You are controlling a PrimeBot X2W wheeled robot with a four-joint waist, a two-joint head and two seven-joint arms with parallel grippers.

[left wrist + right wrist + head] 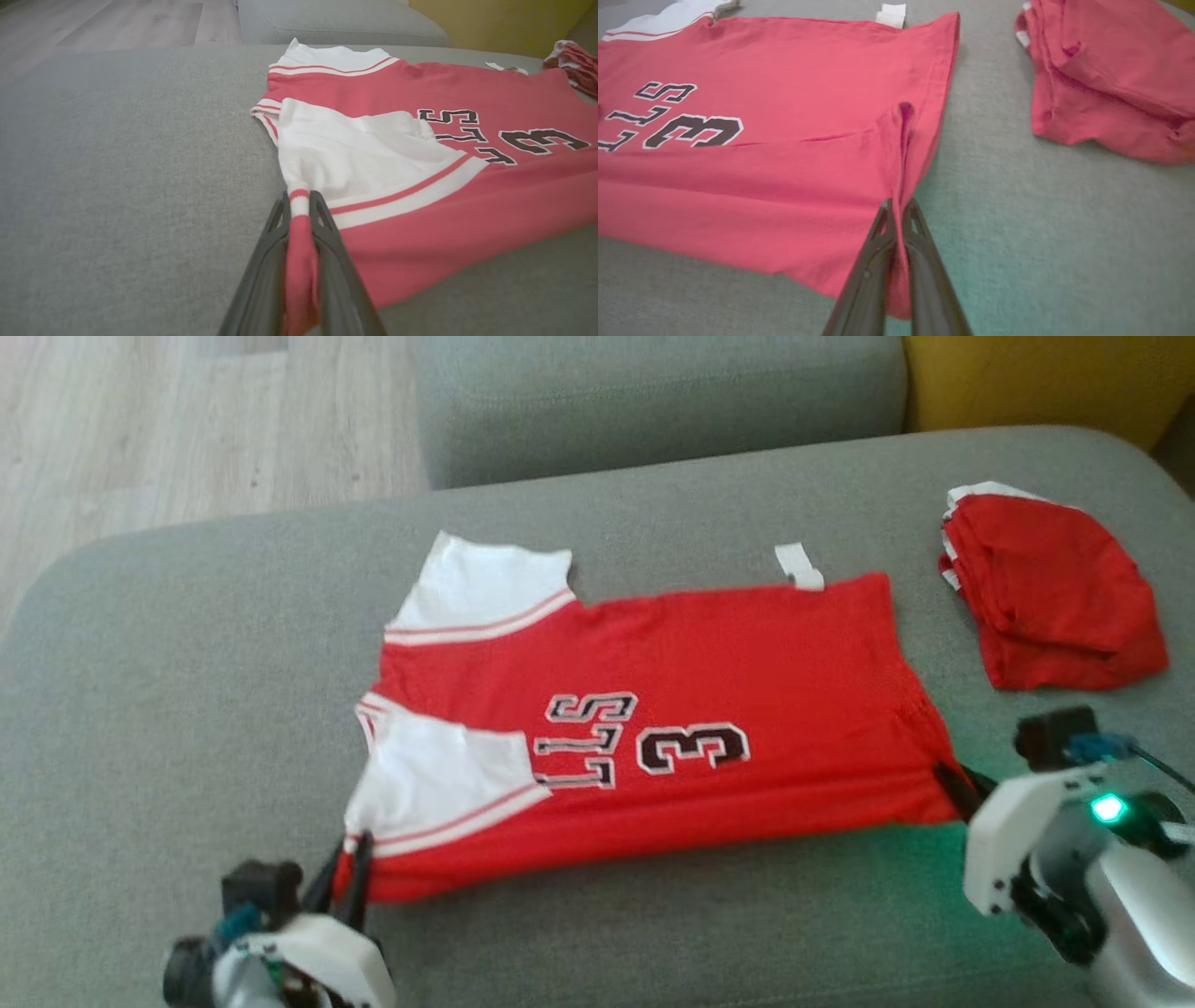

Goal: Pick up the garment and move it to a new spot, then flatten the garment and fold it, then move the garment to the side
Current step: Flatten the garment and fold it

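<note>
Grey sofa (187, 709), red jersey (747, 653), corners clamped by left pincer (353, 857), right pincer (950, 781)

Soft even daylight; faint shadows; slight blur; wrist views distorted.

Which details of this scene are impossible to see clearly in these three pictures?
1. Head view: the rest of the black lettering disappears under the folded-over near side of the jersey.
2. Left wrist view: the folded red garment is cut off by the right edge, and its kind is unclear.
3. Right wrist view: how much hem the right end effector holds is hidden by its own fingers.
</note>
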